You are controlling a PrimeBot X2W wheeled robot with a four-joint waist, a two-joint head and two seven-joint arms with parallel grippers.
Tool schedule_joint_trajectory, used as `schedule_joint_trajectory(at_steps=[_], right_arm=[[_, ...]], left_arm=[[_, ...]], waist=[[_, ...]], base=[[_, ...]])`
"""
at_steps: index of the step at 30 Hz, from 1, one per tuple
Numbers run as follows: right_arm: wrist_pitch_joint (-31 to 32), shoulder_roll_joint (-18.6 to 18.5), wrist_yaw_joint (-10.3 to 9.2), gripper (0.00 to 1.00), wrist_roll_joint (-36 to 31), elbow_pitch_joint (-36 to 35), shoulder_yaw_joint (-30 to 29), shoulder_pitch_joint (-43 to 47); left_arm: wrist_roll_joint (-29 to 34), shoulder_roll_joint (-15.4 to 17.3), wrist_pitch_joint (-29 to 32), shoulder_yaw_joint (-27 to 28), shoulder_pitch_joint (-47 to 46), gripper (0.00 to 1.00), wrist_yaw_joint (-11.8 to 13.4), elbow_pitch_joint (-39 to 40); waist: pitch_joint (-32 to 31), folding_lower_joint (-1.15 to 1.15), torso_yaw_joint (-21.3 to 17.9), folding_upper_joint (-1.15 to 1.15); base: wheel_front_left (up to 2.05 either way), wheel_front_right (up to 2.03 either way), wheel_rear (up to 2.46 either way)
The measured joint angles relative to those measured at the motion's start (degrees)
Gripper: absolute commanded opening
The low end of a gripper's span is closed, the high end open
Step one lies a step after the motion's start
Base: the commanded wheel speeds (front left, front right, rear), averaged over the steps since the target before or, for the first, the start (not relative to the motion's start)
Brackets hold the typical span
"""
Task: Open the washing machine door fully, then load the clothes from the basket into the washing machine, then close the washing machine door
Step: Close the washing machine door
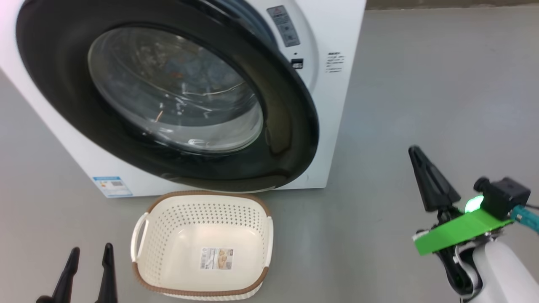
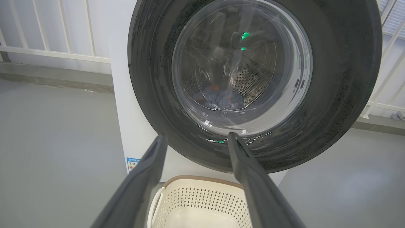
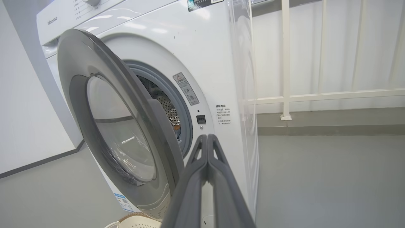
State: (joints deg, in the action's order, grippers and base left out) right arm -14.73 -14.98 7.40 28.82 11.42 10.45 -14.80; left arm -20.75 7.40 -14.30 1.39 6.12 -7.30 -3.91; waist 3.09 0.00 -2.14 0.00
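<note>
The washing machine [image 1: 337, 105] stands white and tilted in the head view. Its door [image 1: 278, 126] hangs ajar, swung partway out from the right side. In the right wrist view the door [image 3: 139, 104] leaves a gap onto the steel drum [image 3: 167, 107]. Through the glass, the clothes [image 2: 223, 96] lie as a bluish bundle in the drum. In front of the machine the basket [image 1: 202, 214] holds nothing but its label. My left gripper [image 1: 90, 252] is open beside the basket's left handle, pointing at the door [image 2: 152, 79]. Right of the door, my right gripper [image 1: 414, 151] is shut on nothing, fingers [image 3: 202, 158] pressed together.
Grey floor [image 1: 442, 84] stretches open to the right of the machine. A white railing [image 3: 286, 63] on a low kerb runs behind it, and more of the railing [image 2: 47, 31] shows left of the machine.
</note>
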Motion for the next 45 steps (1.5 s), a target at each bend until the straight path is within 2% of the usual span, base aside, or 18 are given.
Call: schedule_joint_trajectory(at_steps=[5,10,26,35,45], right_arm=[[0.0,-0.42,0.0,0.0,-0.01,-0.96,0.6,-3.09],[0.0,-0.99,0.0,0.0,0.02,-0.22,3.87,-5.77],[0.0,-3.59,0.0,0.0,2.35,8.33,14.88,-15.12],[0.0,-5.09,0.0,0.0,3.6,11.23,16.49,-18.44],[0.0,-6.22,0.02,0.0,3.6,12.01,14.79,-21.43]], left_arm=[[0.0,0.0,0.0,-0.79,-1.31,1.0,-0.01,-0.04],[-0.02,-0.02,0.0,-1.71,-2.13,1.0,0.0,-0.26],[-0.63,-0.01,-0.01,-3.65,-7.33,1.0,-0.01,-0.76],[-0.81,-0.01,-0.02,-3.71,-8.08,1.0,-0.01,-0.74],[-0.88,0.03,-0.16,-4.14,-9.75,1.0,-0.01,-0.04]], waist=[[0.85,0.0,1.69,0.0],[2.22,0.0,4.25,0.0],[8.47,0.0,11.02,0.0],[11.17,0.0,13.08,0.0],[14.62,0.0,13.74,0.0]], base=[[0.0,0.0,0.0],[0.0,0.0,0.0],[0.0,0.0,0.0],[0.0,0.0,0.0],[0.0,0.0,0.0]])
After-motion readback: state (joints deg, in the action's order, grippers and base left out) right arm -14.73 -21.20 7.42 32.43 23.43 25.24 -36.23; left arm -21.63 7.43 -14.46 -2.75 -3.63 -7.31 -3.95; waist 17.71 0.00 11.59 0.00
